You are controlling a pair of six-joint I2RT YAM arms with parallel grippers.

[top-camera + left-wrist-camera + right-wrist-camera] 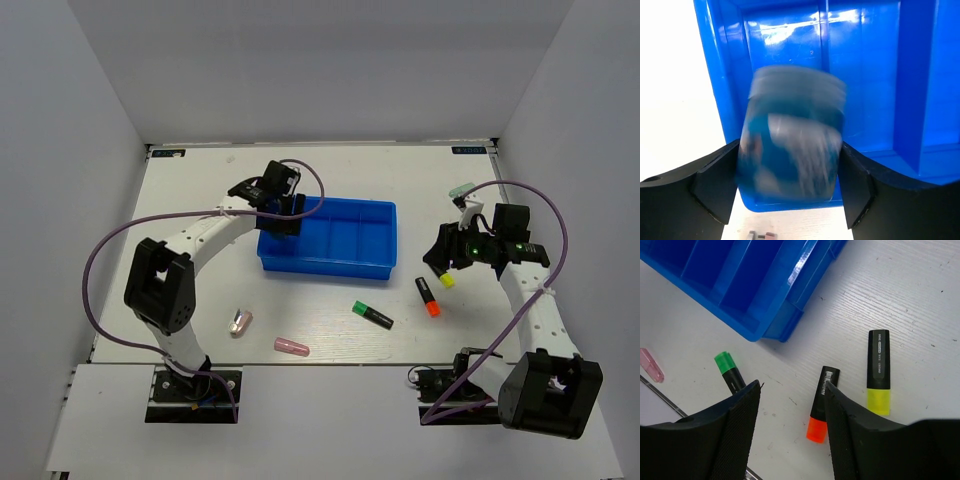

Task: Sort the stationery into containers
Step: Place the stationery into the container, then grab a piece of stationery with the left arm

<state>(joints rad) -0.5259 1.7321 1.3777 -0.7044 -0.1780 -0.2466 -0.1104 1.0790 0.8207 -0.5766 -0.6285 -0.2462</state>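
The tray (pixel 740 285) is glossy, smooth blue plastic — bright reflections on it — while the table (pixel 920 300) looks matt white, finely grained (like painted wood).

Tray (pixel 320 266) centred on tabletop (pixel 200 190), nearer far edge. Before it, three highlighters (pixel 372 314), trending to right edge. Capsule piece (pixel 291 347) and pale piece (pixel 240 322) left of those, by near edge.

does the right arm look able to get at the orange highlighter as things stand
Probably yes: the right gripper hangs open high up, a little behind the orange highlighter, nothing lies over it, and the yellow highlighter lies apart.
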